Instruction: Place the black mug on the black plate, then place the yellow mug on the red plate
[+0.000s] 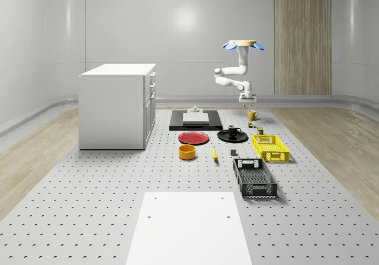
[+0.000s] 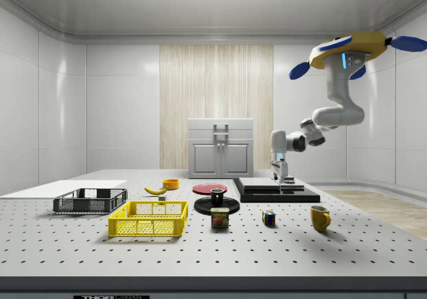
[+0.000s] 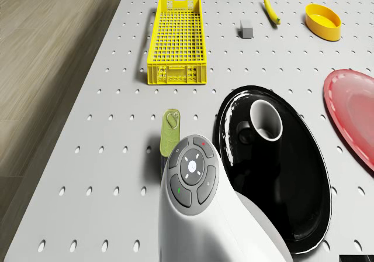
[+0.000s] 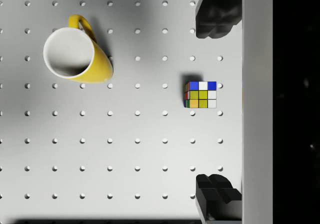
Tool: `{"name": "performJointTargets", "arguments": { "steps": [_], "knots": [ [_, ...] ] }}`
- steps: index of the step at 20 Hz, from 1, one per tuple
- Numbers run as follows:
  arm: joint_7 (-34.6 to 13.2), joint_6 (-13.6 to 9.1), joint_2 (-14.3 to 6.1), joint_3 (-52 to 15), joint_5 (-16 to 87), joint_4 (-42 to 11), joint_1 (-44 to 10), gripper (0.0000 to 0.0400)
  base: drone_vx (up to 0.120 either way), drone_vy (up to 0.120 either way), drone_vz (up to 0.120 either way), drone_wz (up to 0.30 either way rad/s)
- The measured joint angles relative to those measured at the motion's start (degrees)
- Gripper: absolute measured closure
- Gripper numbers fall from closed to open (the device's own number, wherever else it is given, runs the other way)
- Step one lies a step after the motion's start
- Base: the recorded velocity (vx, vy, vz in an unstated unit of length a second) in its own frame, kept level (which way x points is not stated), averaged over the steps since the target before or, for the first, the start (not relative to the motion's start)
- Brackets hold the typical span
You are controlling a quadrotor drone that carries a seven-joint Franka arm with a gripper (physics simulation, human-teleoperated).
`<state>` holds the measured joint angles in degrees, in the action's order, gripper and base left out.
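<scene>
Wrist view looks straight down past the tool (image 4: 214, 104), whose two dark fingers (image 4: 215, 19) stand wide apart with nothing between them but bare table (image 4: 125, 149) and a colour cube (image 4: 201, 94). The yellow mug (image 4: 75, 55) stands upright off to one side, mouth up and handle outward, so the tool hangs near it and not yet over it; I judge this the reach for the second mug.

The black mug (image 3: 264, 121) already sits on the black plate (image 3: 292, 180), so the first half looks done. The red plate (image 3: 353, 113) lies bare just beside the black one, ready to take the yellow mug.

Around them stand a small tin (image 2: 220, 217), a yellow crate (image 1: 270, 146), a black crate (image 1: 254, 178), a banana (image 3: 270, 9), a yellow bowl (image 3: 323, 21) and a dark slab (image 2: 275, 191). The cube is closest to the mug and could get nudged.

The drone (image 2: 350, 51) hovers high above the table's far end, its arm reaching down.
</scene>
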<state>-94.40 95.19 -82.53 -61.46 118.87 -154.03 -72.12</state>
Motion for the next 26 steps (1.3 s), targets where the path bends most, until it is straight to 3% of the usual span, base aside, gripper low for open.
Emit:
{"name": "performJointTargets", "arguments": {
  "steps": [10, 16, 26],
  "knots": [
    [0.1, -0.2, 0.2, 0.0, 0.1, 0.0, 0.1, 0.0000, -0.120, 0.000, -0.104, 0.000],
    [0.2, -0.4, 0.4, 0.0, 0.2, 0.0, 0.2, 0.0000, -0.120, 0.113, 0.000, 0.000],
    [0.3, -0.5, 0.6, 0.1, 0.3, -0.1, 0.3, 0.0000, -0.120, 0.024, 0.000, 0.000]
  ]
}}
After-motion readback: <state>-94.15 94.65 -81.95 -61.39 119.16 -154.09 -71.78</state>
